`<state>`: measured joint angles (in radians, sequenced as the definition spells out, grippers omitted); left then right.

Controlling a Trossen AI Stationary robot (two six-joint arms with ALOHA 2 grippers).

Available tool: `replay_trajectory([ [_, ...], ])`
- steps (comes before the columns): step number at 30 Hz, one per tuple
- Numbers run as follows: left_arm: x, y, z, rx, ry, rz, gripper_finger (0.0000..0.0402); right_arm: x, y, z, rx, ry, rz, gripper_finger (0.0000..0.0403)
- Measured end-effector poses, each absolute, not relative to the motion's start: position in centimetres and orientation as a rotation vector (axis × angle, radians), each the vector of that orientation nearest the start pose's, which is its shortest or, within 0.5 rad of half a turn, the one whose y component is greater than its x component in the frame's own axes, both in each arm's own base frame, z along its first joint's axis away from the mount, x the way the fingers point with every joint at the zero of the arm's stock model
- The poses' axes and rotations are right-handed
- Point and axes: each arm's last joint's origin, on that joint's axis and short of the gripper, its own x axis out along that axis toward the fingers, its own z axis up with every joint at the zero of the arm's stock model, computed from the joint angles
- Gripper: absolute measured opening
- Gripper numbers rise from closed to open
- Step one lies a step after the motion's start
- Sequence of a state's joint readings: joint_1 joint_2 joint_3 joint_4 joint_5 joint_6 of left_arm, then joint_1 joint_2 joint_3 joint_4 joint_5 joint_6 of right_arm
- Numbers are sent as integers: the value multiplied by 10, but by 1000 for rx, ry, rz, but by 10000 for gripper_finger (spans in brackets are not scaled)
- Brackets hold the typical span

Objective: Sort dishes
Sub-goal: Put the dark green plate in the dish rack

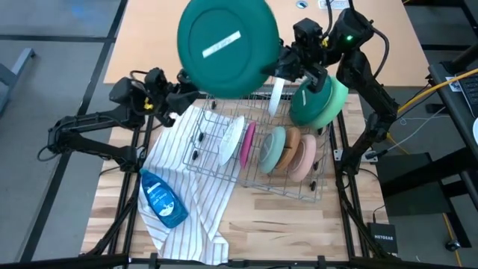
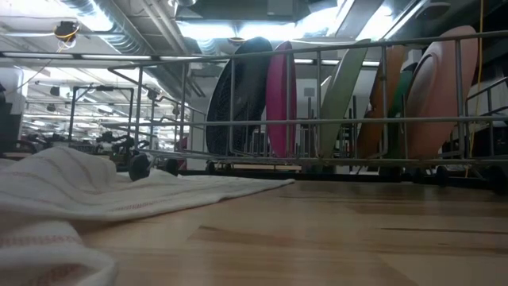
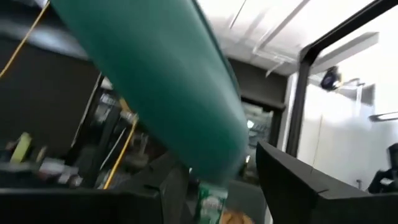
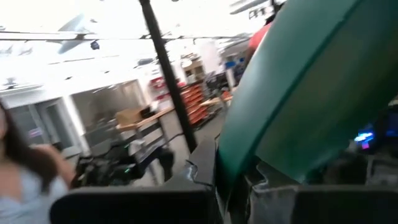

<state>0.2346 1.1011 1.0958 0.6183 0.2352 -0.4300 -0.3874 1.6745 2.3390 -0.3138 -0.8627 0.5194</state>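
A large dark green plate (image 1: 224, 46) hangs high over the far side of the grey wire rack (image 1: 310, 190), its underside with a white label facing up. My right gripper (image 1: 285, 63) is shut on the plate's right rim. My left gripper (image 1: 181, 93) is open at the plate's near-left rim (image 3: 208, 158), which stands between its spread fingers (image 3: 292, 183). In the rack stand white (image 1: 231, 138), magenta (image 1: 247, 144), sage (image 1: 275, 148), tan (image 1: 290, 147) and peach (image 1: 305, 157) dishes on edge. A stack of green dishes (image 1: 320, 101) lies at the rack's far right. My right gripper pinches the dark green plate's rim (image 4: 231, 168) between its two fingers, one on each face. It comes at the plate from the table's right side, about level. The plate is lifted clear of rack and table and is held tilted.
A striped towel (image 1: 179, 187) lies under and left of the rack, with a blue soap bottle (image 1: 163, 198) on it. Bare wooden table (image 1: 284, 224) shows along the near edge. A person (image 4: 25, 168) shows in the room beyond.
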Motion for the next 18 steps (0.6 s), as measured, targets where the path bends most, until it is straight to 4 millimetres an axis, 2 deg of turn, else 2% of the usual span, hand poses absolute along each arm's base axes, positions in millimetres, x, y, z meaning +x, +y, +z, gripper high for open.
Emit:
replay_trajectory([
  [5, 222, 55, 445, -348, -490, -93, 173, 268, -97, 597, 317, -197, 422, 13],
  [11, 227, 61, 433, -394, -364, -44, 174, 258, -121, 595, 442, -194, 260, 13],
  [14, 229, 61, 425, -418, -286, -22, 174, 256, -134, 582, 549, -97, 141, 13],
  [18, 232, 62, 415, -449, -191, 21, 175, 254, -147, 551, 677, 124, -71, 14],
])
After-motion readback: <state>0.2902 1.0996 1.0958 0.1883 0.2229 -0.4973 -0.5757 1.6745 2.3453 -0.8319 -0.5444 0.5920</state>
